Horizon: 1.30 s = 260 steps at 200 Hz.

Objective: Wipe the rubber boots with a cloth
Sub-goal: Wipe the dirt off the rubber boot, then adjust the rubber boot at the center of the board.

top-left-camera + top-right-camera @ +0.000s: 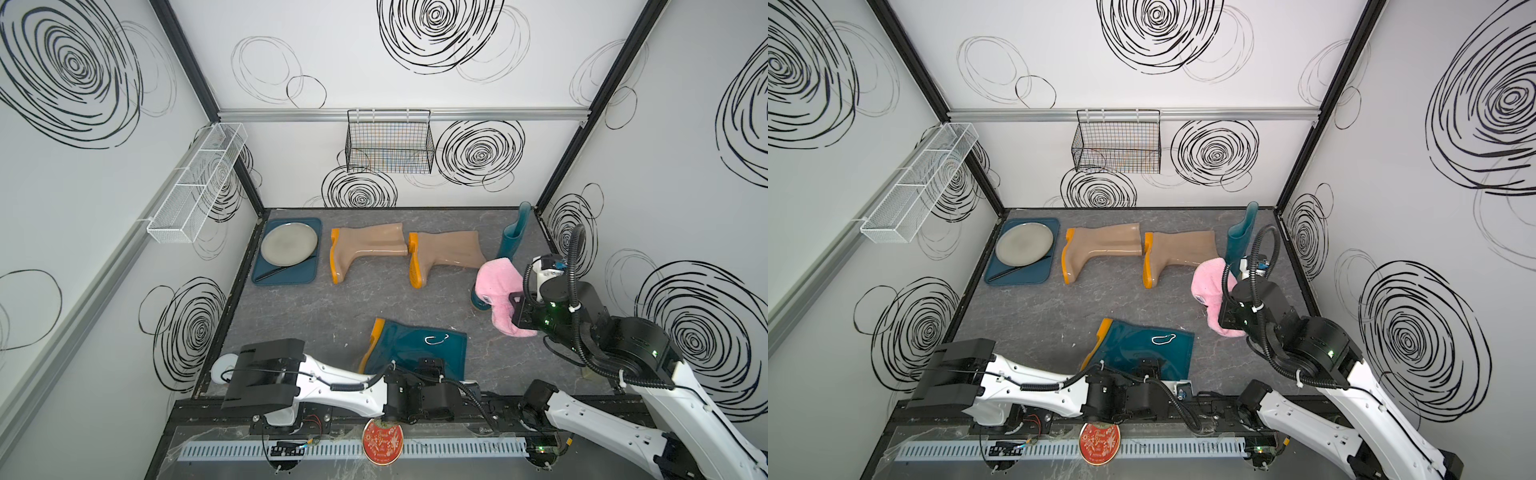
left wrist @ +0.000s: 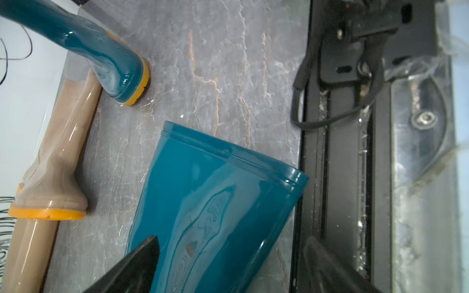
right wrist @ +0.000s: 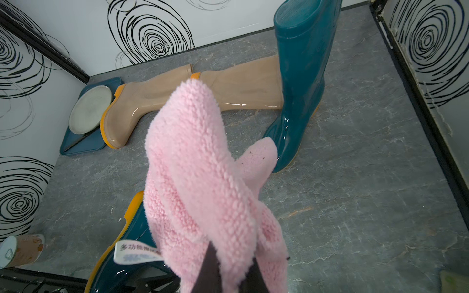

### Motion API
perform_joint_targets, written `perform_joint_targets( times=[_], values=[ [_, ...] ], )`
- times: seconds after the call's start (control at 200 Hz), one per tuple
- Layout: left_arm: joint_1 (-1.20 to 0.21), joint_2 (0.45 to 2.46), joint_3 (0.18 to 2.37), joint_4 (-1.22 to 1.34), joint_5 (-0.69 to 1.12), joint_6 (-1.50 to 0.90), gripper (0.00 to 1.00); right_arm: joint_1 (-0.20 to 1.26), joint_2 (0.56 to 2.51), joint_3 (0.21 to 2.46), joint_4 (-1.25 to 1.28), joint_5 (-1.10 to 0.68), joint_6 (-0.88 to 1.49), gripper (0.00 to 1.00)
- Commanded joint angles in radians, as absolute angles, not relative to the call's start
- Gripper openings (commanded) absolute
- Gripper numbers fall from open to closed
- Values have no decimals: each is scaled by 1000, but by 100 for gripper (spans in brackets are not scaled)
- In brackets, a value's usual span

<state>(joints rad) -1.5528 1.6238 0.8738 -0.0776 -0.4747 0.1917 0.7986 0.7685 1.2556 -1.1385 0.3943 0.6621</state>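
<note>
Two beige rubber boots (image 1: 365,247) (image 1: 449,249) lie on their sides at the back of the table. A teal boot (image 1: 513,237) stands upright at the back right. Another teal boot (image 1: 415,345) lies flat near the front edge, with a white loop of reflected light on its shaft. Above that shaft (image 2: 215,197) my left gripper (image 2: 232,238) hangs open, one finger over the boot and one over the black rail. My right gripper (image 3: 232,258) is shut on the pink cloth (image 3: 198,165), which droops in front of the standing boot's foot (image 3: 286,149). The cloth (image 1: 492,286) hides most of that foot in both top views.
A teal tray (image 1: 266,274) holding a grey plate (image 1: 289,243) and a dark utensil sits at the back left. A black wire basket (image 1: 388,141) hangs on the back wall, a white mesh one (image 1: 199,183) on the left wall. A red tin (image 1: 382,440) sits on the front rail.
</note>
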Motion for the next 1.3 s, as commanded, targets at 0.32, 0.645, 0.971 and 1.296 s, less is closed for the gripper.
perform_joint_targets(
  times=[0.32, 0.645, 0.971, 1.296],
  values=[
    [-1567, 1786, 970, -70, -511, 331, 77, 778, 730, 1229, -1107, 396, 620, 0],
    [-1519, 1834, 1017, -90, -479, 343, 48, 768, 712, 1211, -1109, 404, 619, 0],
    [-1523, 1902, 1035, -133, -427, 327, 52, 761, 725, 1219, -1106, 404, 602, 0],
    [-1466, 1912, 1056, -140, -419, 300, 19, 752, 723, 1224, -1110, 397, 607, 0]
  ],
)
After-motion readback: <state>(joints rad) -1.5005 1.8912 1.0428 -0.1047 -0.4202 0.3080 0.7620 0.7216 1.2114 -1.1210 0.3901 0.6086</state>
